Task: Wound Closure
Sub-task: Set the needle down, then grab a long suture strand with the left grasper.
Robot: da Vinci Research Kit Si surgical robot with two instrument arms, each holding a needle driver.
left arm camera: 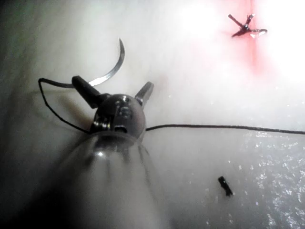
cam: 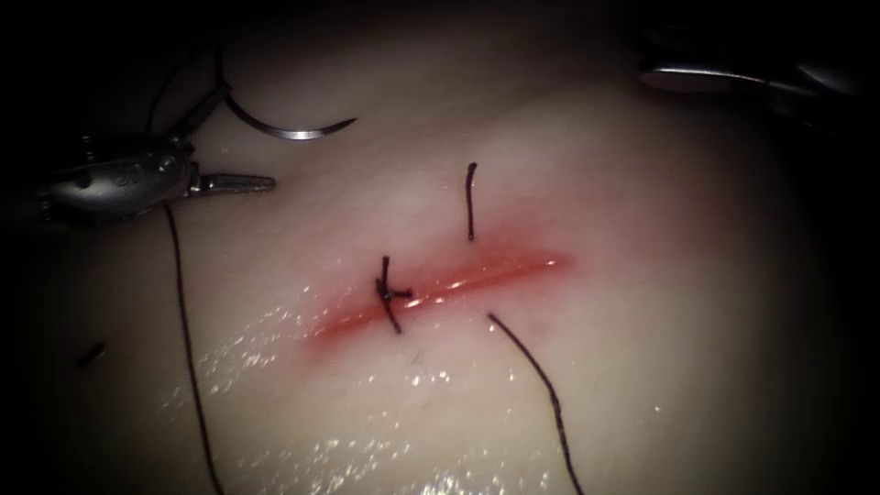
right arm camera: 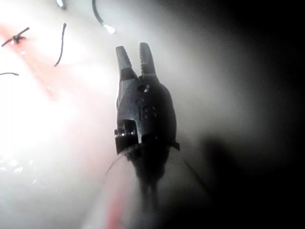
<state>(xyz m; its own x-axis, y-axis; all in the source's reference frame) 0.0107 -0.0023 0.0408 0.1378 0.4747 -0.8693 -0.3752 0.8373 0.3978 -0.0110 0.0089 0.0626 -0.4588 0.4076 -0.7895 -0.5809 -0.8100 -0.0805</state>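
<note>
From the endoscope, one dark knotted stitch (cam: pixel 392 293) crosses the red cut (cam: pixel 440 289) in the pale pork tissue (cam: pixel 642 367), its right part unclosed, while the left wrist view shows the left tool (left arm camera: pixel 114 93) spread beside the free curved steel needle (left arm camera: pixel 113 69) lying far-left, and the right wrist view shows the right tool (right arm camera: pixel 135 58) parted, empty.

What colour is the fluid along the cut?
Red fluid, lining the cut; clearest in the endoscope view.
</note>
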